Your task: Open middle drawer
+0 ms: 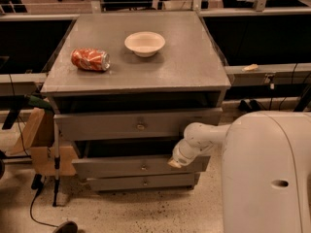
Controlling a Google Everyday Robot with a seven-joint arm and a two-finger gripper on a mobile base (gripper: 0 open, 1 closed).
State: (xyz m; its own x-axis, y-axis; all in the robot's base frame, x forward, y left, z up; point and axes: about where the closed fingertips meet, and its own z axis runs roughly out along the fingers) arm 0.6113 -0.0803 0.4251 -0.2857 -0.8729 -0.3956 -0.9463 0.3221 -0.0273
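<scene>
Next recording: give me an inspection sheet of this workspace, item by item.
Surface: grey cabinet top, level, carrying two items.
Job's things: middle drawer stands partly out, with a dark gap above it; its knob is free.
Clutter: crushed red can on its side at the left; white bowl upright near the back.
Grippers: pincer at the middle drawer's upper right edge, right of the knob.
Cables: black cable on the floor, left of the cabinet.
Surroundings: top drawer also partly out; bottom drawer further in; wooden stand at the left.
</scene>
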